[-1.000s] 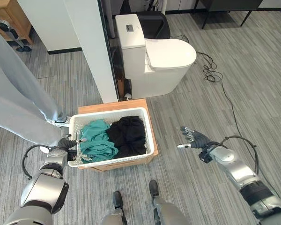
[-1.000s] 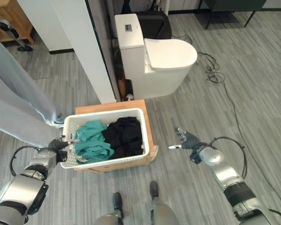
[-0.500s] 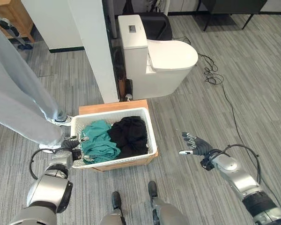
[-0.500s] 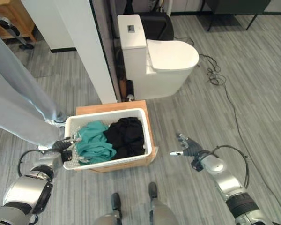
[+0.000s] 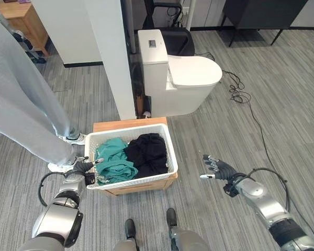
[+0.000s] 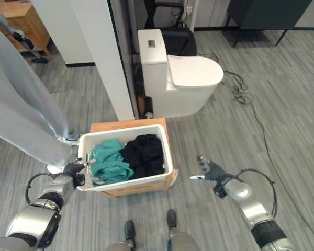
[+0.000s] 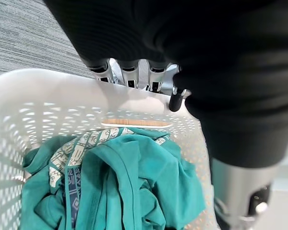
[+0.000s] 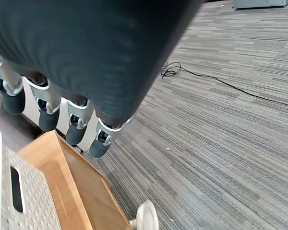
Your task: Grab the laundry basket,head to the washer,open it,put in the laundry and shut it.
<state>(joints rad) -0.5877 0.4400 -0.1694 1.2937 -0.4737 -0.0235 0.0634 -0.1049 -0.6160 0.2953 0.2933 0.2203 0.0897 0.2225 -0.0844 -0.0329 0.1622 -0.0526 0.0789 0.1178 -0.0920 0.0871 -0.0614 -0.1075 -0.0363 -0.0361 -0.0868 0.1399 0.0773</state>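
A white laundry basket (image 5: 171, 153) sits on a low wooden stand (image 5: 146, 184). It holds teal clothes (image 5: 112, 161) and black clothes (image 5: 146, 153). My left hand (image 5: 82, 168) is at the basket's left end. In the left wrist view its open fingers (image 7: 129, 77) are outside the rim (image 7: 48, 88) and the thumb reaches over the inside, with the teal clothes (image 7: 120, 184) just below. My right hand (image 5: 216, 168) hovers over the floor to the right of the basket, apart from it. Its fingers (image 8: 77, 120) are straight and hold nothing, with the stand's corner (image 8: 72, 184) beyond them.
A white toilet (image 5: 183, 83) stands just behind the basket beside a white wall end (image 5: 112, 57). A person's grey-trousered legs (image 5: 21, 115) are close at the left. Black cables (image 5: 239, 95) trail over the floor at the right. A wooden cabinet (image 5: 23, 21) stands far left.
The camera has shifted, so the whole scene sits slightly differently. My left hand stays at the basket's rim and my right hand stays open beside it.
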